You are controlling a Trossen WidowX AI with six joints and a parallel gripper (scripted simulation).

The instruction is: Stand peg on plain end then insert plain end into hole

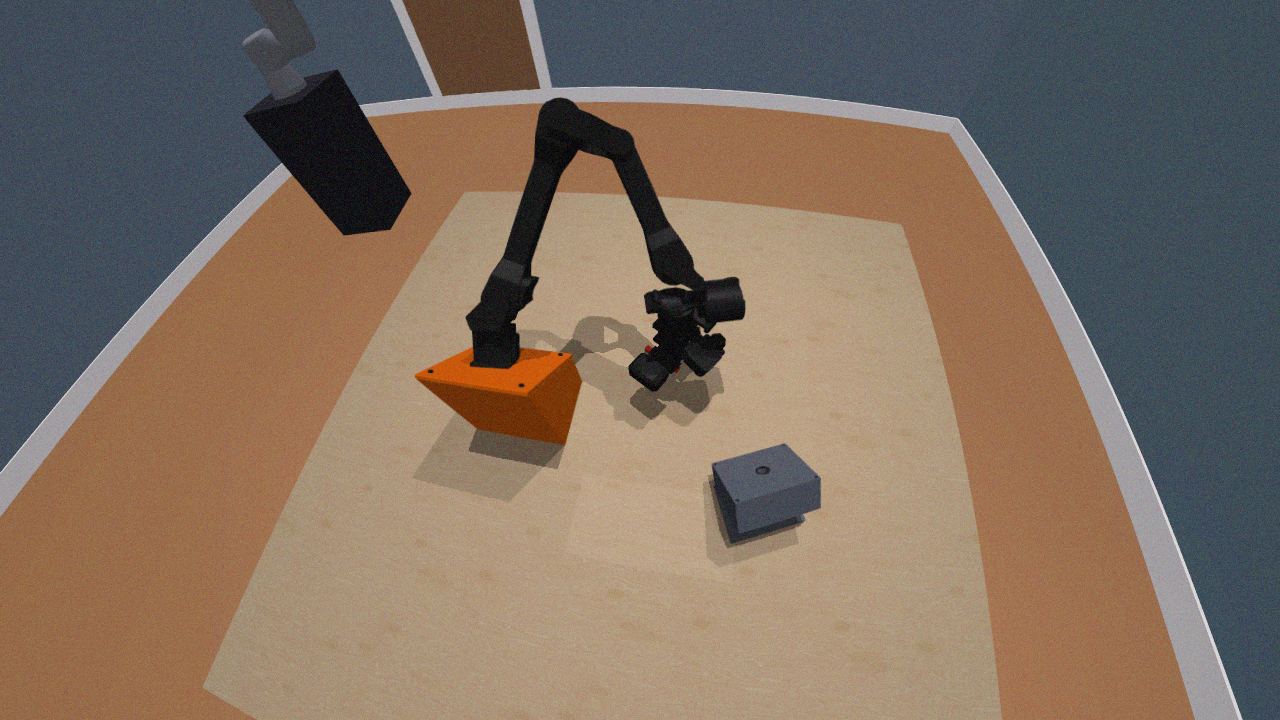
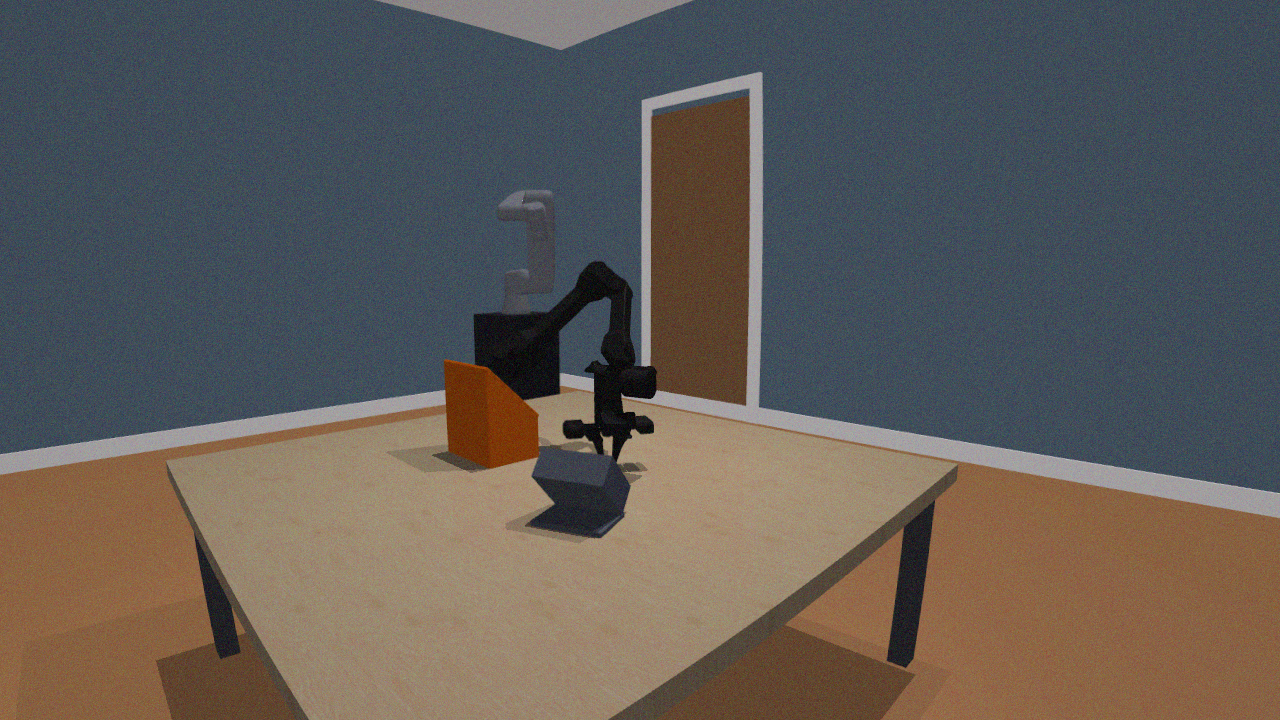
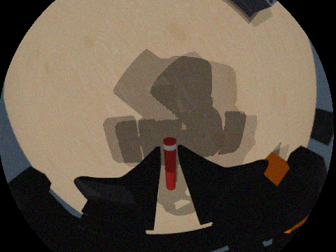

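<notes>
The red peg (image 1: 648, 349) (image 3: 170, 162) lies on the table, its white-banded end toward the top of the wrist view. The top view shows only small red bits of it past the gripper. My gripper (image 2: 608, 454) (image 3: 169, 148) points down with one finger on each side of the peg near the band. The fingers stand close together, with a thin gap on both sides of the peg, so it is not gripped. The slate-blue block (image 1: 783, 492) (image 2: 577, 467) (image 3: 249, 8) has a tilted face with one round hole (image 1: 762, 470).
The arm's base stands on an orange wedge-shaped block (image 1: 519, 416) (image 2: 469, 416), left of the gripper in the top view. The slate block stands nearer that camera than the gripper. A black pedestal (image 1: 331, 152) with a grey arm (image 2: 539, 241) stands beyond the table.
</notes>
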